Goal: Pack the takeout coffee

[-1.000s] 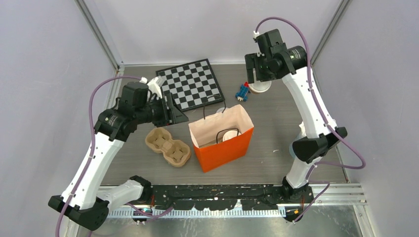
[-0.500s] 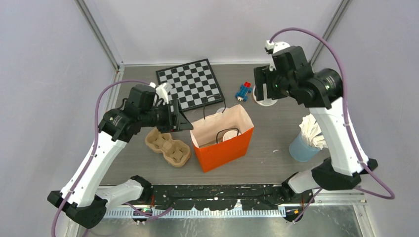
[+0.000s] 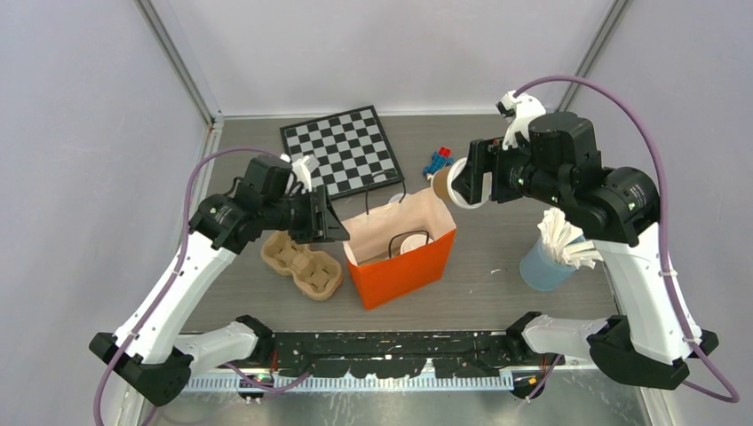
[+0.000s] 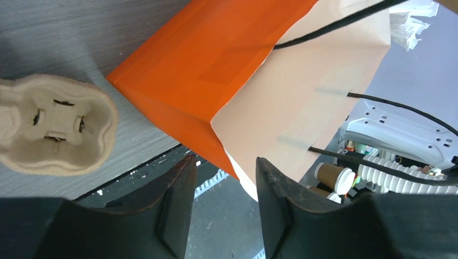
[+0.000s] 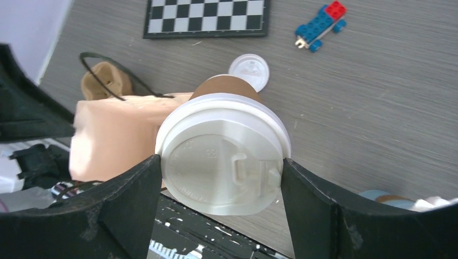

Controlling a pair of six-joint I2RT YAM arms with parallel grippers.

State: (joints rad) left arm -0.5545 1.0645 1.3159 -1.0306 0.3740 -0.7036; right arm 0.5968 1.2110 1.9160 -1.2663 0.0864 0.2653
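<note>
Grey wood-grain table (image 3: 497, 275) fills my feed, boxed in by pale walls (image 3: 89, 89). My right arm (image 3: 635, 257) rises from the near right corner. Its gripper (image 3: 469, 180) is clamped on a cup (image 5: 224, 162), one finger on each side of the white lid's rim. That cup is off the surface and tipped on its side. Its brown base points left, and it hangs just beyond the far right corner of the bag (image 3: 404, 271), not inside it.

My left arm (image 3: 191, 266) comes up from the near left corner. The left gripper (image 4: 224, 162) is at the bag's left side with its jaws partly apart. A folded corner of the bag lies between them, and I see no contact.

The orange bag stands open at the middle of the surface. A checkered board (image 3: 346, 151) lies against the far edge. A pulp tray (image 3: 302, 264) sits just left of the bag, both wells bare. A blue tumbler (image 3: 542, 271) stuffed with white paper stands near the right edge.

Inside the bag I see a round white lid (image 3: 412, 244), and what is under it is hidden. Another lid (image 5: 249, 70) sits on the surface just behind the bag, left of the held cup. I cannot tell whether a cup stands below it. A blue and red toy (image 3: 436, 163) lies near the far edge, right of the board.
</note>
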